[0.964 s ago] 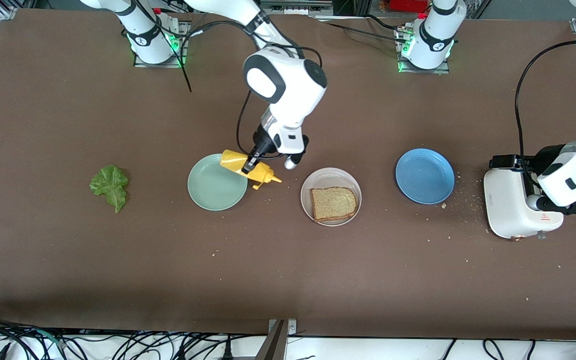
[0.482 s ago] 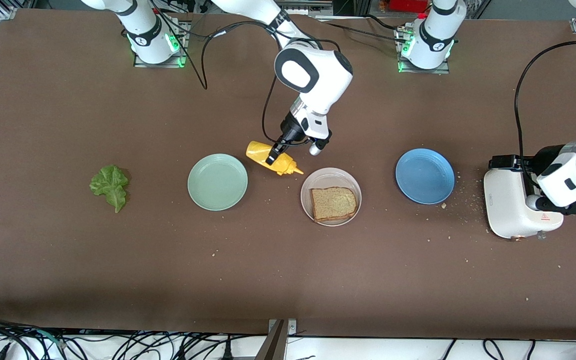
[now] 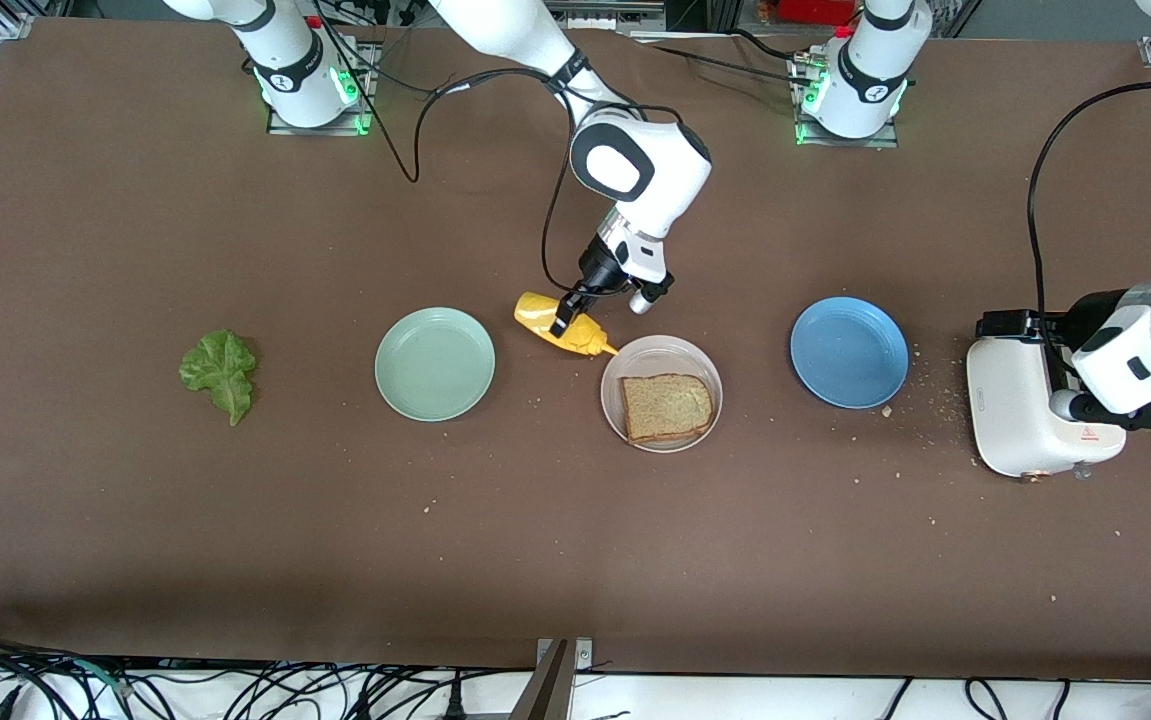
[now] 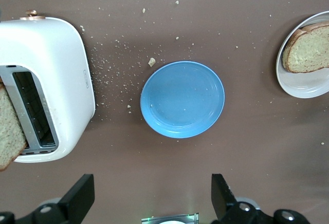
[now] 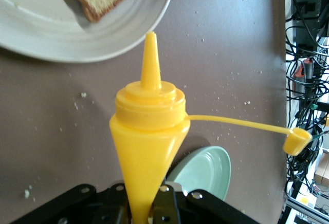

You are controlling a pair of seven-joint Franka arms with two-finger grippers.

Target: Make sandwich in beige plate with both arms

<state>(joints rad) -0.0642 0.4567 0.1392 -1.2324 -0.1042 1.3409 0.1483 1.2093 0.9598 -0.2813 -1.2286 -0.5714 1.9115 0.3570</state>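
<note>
Carried from over the round mint green plate [image 3: 435, 363], the yellow plastic squeeze bottle [image 3: 562, 326] is now clamped in the right hand [image 3: 565, 320], nozzle tilted toward the toasted bread slice [image 3: 667, 407] on the shallow beige plate [image 3: 660, 349], presumably for saucing. Beside the white toaster [image 3: 1020, 418], the left hand [image 4: 154, 203] is kept open and waiting.

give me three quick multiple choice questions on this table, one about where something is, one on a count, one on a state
1. Where is the bread slice?
A. on the beige plate
B. on a blue plate
C. on bare table

2. How many plates are on the table?
A. two
B. three
C. four

3. What is the right end effector doing?
A. open over lettuce
B. shut on nothing
C. shut on the yellow bottle

Answers:
1 A, the slice lies inside the pale rim.
2 B, the beige one, the mint green plate and the blue plate.
3 C, the right wrist view shows the bottle clamped, nozzle at the beige plate's rim.
</note>
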